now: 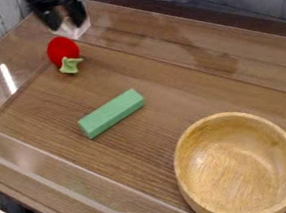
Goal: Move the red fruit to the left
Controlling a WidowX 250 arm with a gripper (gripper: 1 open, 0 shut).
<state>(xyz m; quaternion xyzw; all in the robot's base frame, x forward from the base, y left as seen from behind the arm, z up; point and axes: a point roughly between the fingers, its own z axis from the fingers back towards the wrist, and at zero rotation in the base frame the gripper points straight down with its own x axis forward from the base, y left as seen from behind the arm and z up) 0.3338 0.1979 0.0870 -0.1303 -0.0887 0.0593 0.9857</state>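
In the single camera view, the arm is cut off by the top edge, so only the dark claw [60, 12] shows, blurred and hard to read; its jaws stand wide and hold nothing, pointing steeply down at the far left corner of the table [222, 71]; the red fruit [63, 52] rests on the wood just below the claw (green top towards the viewer), apart from it; the green block [113, 113] lies mid-table; the wooden bowl [239, 168] sits near right.
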